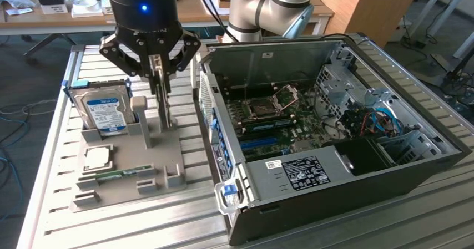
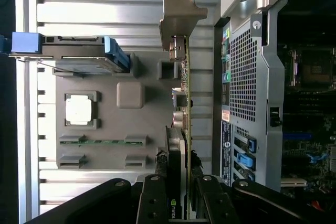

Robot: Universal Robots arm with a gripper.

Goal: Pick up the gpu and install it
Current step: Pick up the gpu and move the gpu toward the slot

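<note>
The gpu (image 1: 166, 115) stands on edge, upright, on the grey fixture tray (image 1: 159, 155) to the exterior view's left of the open computer case (image 1: 414, 166). In the wrist view I look along the gpu's (image 2: 185, 77) thin green edge, with its black cooler near me and its silver end bracket (image 2: 178, 14) at the far end. My gripper (image 1: 159, 85) comes down from above and is shut on the gpu, one finger (image 2: 161, 163) pressed against each face near the cooler (image 2: 176, 150). The card's lower edge still looks to be at the tray.
The tray (image 2: 149, 129) also holds a hard drive (image 1: 104, 111) with a blue-white label, a CPU chip (image 1: 97, 158) and a narrow memory stick (image 1: 122, 173). The case's perforated side wall (image 2: 251, 77) stands close beside the gpu. The motherboard (image 1: 274, 121) lies exposed inside.
</note>
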